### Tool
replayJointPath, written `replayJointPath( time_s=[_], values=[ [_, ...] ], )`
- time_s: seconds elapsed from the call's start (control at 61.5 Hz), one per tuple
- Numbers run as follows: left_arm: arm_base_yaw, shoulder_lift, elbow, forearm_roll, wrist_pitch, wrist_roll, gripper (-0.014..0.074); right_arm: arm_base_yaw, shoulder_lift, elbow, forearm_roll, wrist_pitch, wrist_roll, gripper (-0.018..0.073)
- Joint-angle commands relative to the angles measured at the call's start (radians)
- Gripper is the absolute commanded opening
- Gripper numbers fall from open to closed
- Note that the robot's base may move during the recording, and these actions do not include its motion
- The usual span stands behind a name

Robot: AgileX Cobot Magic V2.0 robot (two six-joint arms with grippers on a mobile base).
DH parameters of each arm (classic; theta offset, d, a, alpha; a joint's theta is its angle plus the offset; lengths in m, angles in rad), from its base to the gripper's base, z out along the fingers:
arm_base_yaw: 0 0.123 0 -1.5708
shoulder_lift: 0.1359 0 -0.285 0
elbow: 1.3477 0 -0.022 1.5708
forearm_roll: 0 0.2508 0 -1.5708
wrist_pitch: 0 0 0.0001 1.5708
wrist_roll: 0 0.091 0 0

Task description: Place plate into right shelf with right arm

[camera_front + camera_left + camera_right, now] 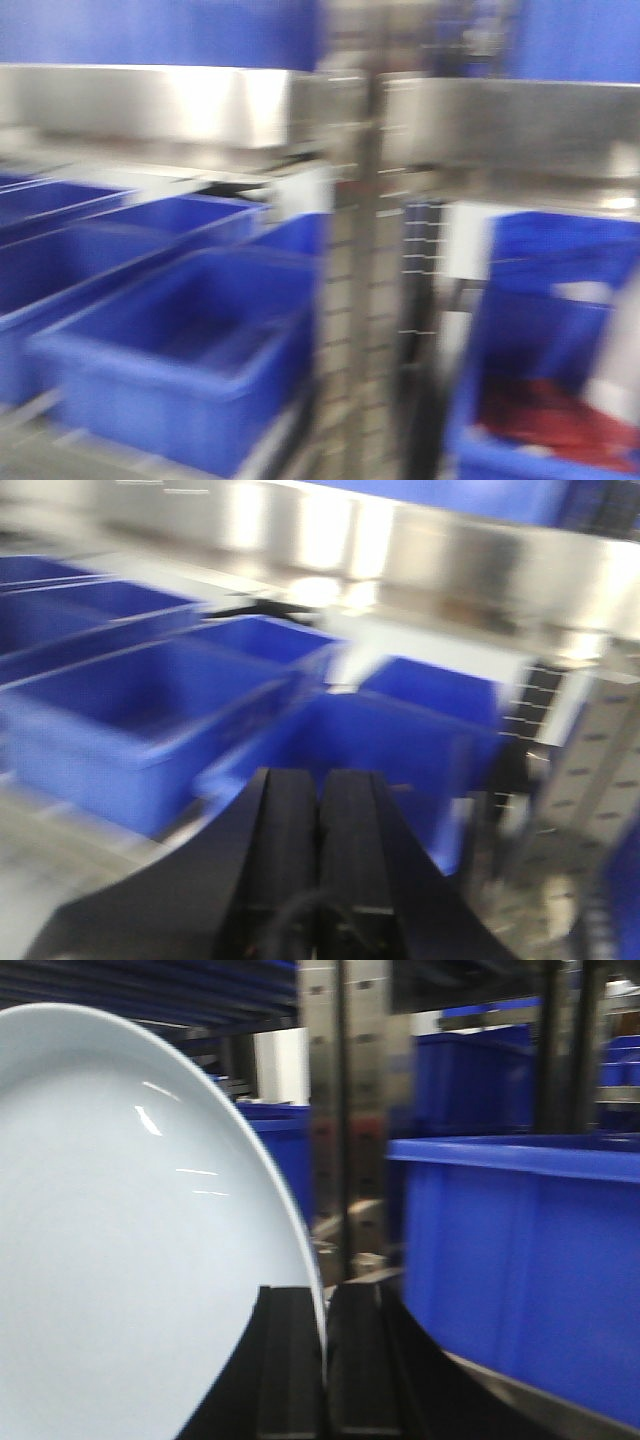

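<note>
**One plate pinched in the right fingers, beside the steel upright**

We count one plate (120, 1240), pale blue-white and plain. Its rim sits between the two right fingers (290, 1360), which are clamped onto it with only the rim's thickness between them. In the right wrist view the plate stands on edge just left of the perforated upright (325, 1110) of the right shelf (520, 125). Its lower edge is out of frame, so we cannot tell if it touches anything. Right of the upright there is one large blue bin (520, 1260), with more blue behind it, too dim to count. The two left fingers (290, 820) are pressed together with nothing between them. The front view is badly blurred. It shows one upright in the middle and steel ledges (150, 105) on either side of it. At least three blue bins (180, 350) are left of the upright, and one lone bin (540, 340) right of it holds red stuff (560, 420).
</note>
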Motion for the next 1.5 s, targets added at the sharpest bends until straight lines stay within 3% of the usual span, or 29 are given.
replayJointPath(
  time_s=[0.0, 1.479],
  values=[
    [-0.007, -0.004, 0.010, -0.002, -0.084, -0.006, -0.0047, -0.002, 0.018, -0.031, 0.005, -0.092, -0.005, 0.0071],
    [-0.007, -0.004, 0.010, -0.002, -0.084, -0.006, -0.0047, -0.002, 0.018, -0.031, 0.005, -0.097, -0.005, 0.0071]
  ],
)
